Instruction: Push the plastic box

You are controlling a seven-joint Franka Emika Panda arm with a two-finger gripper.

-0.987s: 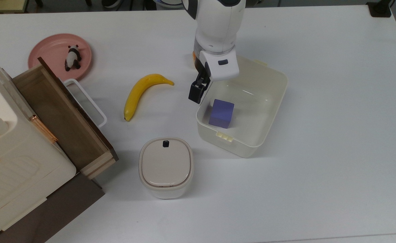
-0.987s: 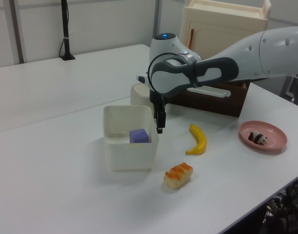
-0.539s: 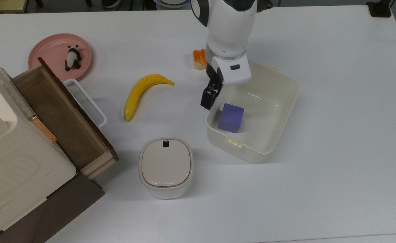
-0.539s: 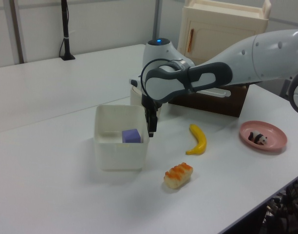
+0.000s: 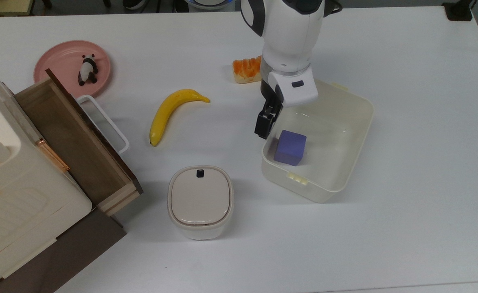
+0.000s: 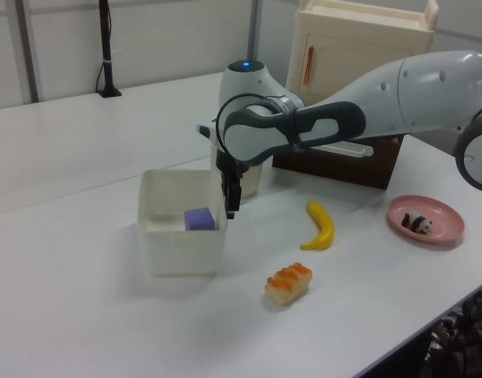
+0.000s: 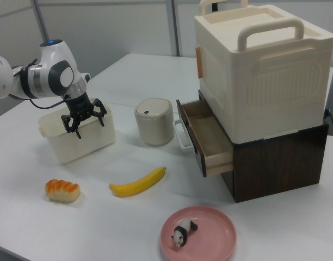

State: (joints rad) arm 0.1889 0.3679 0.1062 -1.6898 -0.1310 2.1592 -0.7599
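gripper (image 7: 84,120) fingers spread apart, holding nothing, pressed against plastic box (image 5: 345,171) wall.

A white table (image 5: 406,228) fills the scene; its surface is matte and evenly lit, with soft shadows. A second white table (image 6: 83,130) stands behind it in the left view, separated by a narrow seam. Pale wall panels (image 6: 170,39) with grey vertical posts (image 6: 254,35) close off the rear in the left view. A black stand (image 6: 107,55) is mounted at the far table's edge. A cream cabinet (image 7: 264,70) with a top handle sits on a dark brown base (image 7: 281,163), its wooden drawer (image 7: 207,136) pulled open.
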